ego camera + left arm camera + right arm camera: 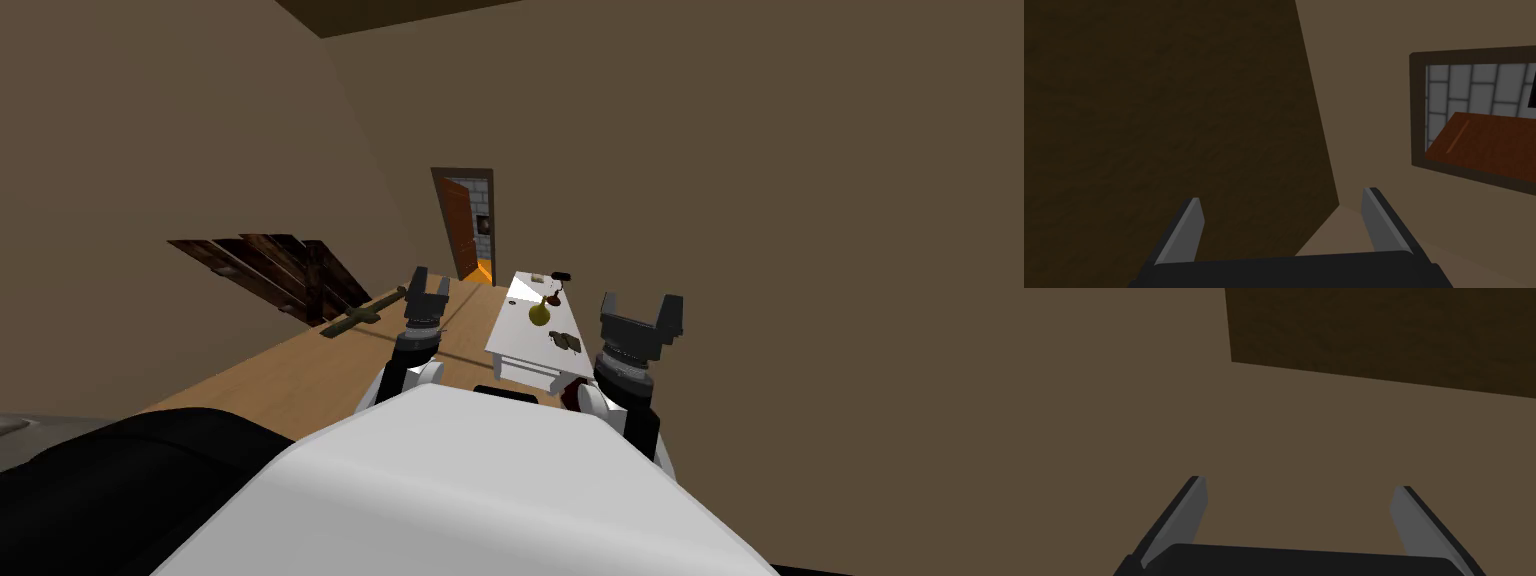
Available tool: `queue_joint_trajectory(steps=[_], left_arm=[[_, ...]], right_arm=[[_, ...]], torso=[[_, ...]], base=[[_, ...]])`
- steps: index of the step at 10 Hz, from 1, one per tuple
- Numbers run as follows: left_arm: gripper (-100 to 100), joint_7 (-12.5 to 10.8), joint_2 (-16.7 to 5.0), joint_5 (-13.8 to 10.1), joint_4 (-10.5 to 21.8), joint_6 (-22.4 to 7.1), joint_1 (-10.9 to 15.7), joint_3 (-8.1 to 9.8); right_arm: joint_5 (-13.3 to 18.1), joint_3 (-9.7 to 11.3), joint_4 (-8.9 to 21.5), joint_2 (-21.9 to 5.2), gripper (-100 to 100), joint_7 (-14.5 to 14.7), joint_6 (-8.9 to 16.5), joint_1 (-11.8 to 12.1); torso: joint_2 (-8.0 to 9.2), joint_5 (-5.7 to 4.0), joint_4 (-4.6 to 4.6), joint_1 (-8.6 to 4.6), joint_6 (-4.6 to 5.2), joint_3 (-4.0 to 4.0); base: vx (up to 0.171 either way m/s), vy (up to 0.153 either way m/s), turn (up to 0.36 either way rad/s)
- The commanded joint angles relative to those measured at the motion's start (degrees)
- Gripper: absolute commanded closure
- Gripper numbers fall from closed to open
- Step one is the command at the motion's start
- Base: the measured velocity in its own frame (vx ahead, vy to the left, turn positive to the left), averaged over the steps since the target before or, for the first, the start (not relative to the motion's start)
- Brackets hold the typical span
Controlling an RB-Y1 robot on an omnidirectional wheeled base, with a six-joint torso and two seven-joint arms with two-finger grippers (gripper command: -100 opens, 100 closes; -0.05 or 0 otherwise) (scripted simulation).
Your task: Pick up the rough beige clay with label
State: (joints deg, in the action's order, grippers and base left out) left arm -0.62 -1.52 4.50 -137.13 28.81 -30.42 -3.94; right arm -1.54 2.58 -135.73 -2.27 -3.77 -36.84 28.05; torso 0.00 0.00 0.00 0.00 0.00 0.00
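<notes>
Both pairs of jaws stand open with nothing between them. The left gripper [1284, 200] and the right gripper [1299, 485] are raised, one to each side of the near end of the white table [517, 337], well apart from everything on it. The clay [538, 277] is, by my judgement, the small pale beige lump at the table's far end, just beside a dark thing [562, 275]; it is too small to make out a label. I expect such a lump to be dense for its bulk, firm rather than springy, and rough enough not to slip, though a hard squeeze may dent or crumble it. I would take it low across its narrower sides. A yellow gourd [540, 313] stands at the middle of the table and two dark things [565, 342] lie toward its near end, so a reach must pass over them. Beyond the table's far end an orange door [460, 230] hangs open. A wooden floor [300, 370] runs to the table's left, with dark planks [270, 268] further left against the brown wall.
</notes>
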Motion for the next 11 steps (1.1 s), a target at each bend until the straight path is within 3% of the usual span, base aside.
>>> queue_joint_trajectory(steps=[1,6,11], left_arm=[[0,0.0,0.0,0.0,0.0,0.0,0.0,0.00],[0,0.0,0.0,0.0,0.0,0.0,0.0,-0.01],[0,0.0,0.0,0.0,0.0,0.0,0.0,0.00]], right_arm=[[1.3,0.2,2.6,-2.4,-100,-1.0,0.3,1.0],[5.8,0.7,11.2,-9.1,-100,-4.1,1.2,3.7],[8.4,0.8,17.1,-12.7,-100,-5.7,1.7,4.9]], torso=[[0.00,0.00,0.00,0.00,0.00,0.00],[0.27,0.04,0.06,0.19,-0.01,0.16],[0.12,0.02,0.03,0.10,0.00,0.07]], base=[[-0.050,0.038,0.111],[-0.067,0.049,0.137],[-0.028,0.036,0.091]])
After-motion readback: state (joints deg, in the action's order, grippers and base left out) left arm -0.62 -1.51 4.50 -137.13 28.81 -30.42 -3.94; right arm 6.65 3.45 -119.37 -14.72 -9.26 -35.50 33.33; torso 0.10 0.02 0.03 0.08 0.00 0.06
